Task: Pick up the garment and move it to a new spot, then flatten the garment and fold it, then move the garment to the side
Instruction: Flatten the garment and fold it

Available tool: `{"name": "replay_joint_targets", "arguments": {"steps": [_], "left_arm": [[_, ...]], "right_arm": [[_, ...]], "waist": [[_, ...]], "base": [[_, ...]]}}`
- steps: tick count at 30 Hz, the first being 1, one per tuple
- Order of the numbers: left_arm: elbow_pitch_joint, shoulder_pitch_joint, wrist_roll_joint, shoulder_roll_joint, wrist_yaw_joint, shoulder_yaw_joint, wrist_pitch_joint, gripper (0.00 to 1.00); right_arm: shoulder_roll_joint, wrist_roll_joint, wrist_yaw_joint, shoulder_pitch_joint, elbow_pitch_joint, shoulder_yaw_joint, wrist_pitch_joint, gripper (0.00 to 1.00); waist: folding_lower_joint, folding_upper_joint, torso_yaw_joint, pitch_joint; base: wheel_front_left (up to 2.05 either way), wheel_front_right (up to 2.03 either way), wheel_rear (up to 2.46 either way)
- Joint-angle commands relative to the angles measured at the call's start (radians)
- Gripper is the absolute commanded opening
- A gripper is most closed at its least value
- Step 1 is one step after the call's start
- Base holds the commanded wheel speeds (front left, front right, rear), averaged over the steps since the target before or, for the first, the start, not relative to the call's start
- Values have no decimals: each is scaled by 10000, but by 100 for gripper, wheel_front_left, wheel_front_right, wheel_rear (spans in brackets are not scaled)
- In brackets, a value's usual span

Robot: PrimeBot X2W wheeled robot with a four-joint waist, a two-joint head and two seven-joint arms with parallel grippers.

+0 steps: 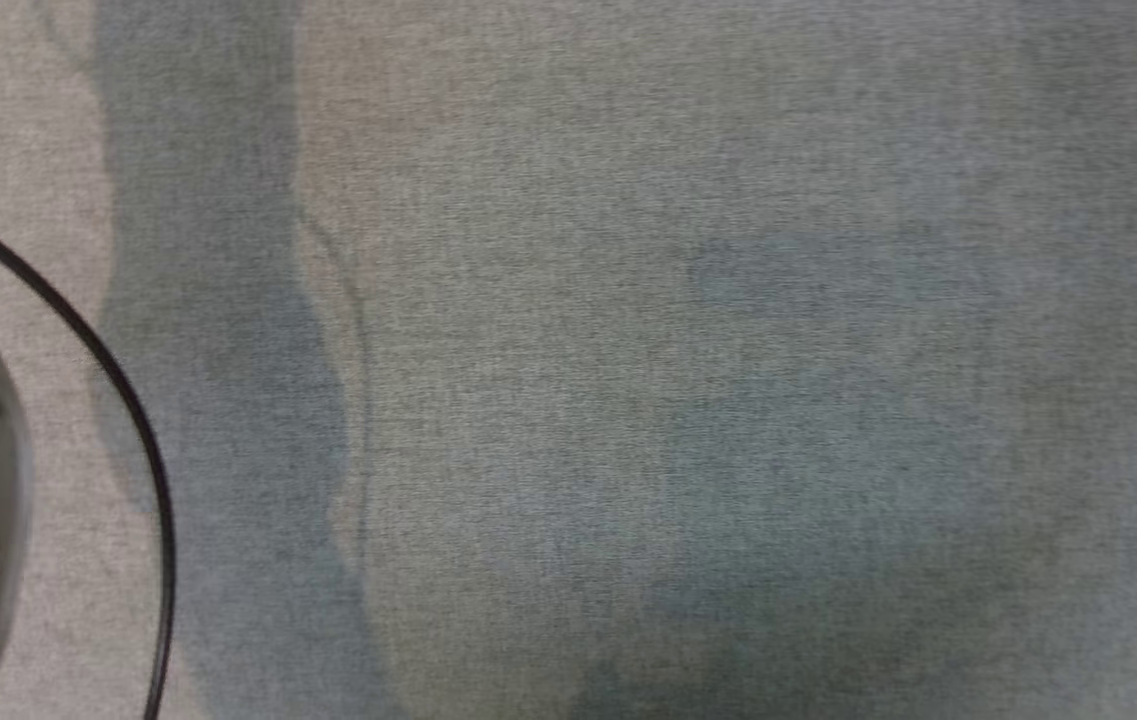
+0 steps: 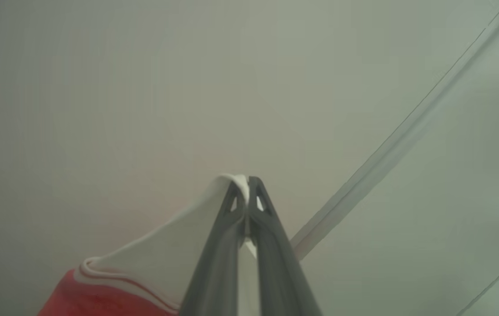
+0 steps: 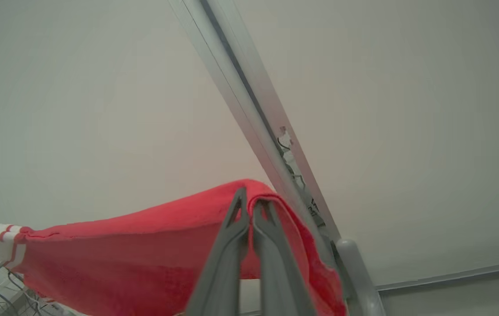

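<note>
Left gripper (image 2: 246, 183) was clamped tight on the white edge of the garment (image 2: 174, 250); right gripper (image 3: 250, 198) was clamped on its red part. Both wrist cameras looked upward past a rail (image 3: 249, 109), so the garment apparently hung stretched between the two arms, off the grey cloth (image 1: 728, 400) seen from the head.

Judged step: lift and carry to the new spot. Next move likely calls for lowering both arms together with the span taut, so it lands flat.

Containers: none seen.
</note>
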Motion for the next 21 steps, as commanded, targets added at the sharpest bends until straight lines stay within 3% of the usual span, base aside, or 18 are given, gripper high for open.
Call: {"name": "replay_joint_targets", "arguments": {"steps": [1,7,12,21], "left_arm": [[193,329,10,127,-141,-65,33,0],[827,2067,355,343,-593,-801,9,0],[452,3463,601,608,-662,-1784,-27,0],[-154,5809,1477,1997,-652,-3869,-102,0]], "right_arm": [[-132,175,-1,348,121,219,-108,0],[-448,1141,-1,1778,543,1204,-169,0],[-728,1933,-1,2767,627,1816,-274,0],[-898,2723,-1,4011,1096,2883,-165,0]], "waist": [[-1,0,144,48],[-1,0,354,-319],[-1,0,454,-908],[-1,0,483,-2121]], "base": [[0,0,0],[0,0,0],[0,0,0],[0,0,0]]}}
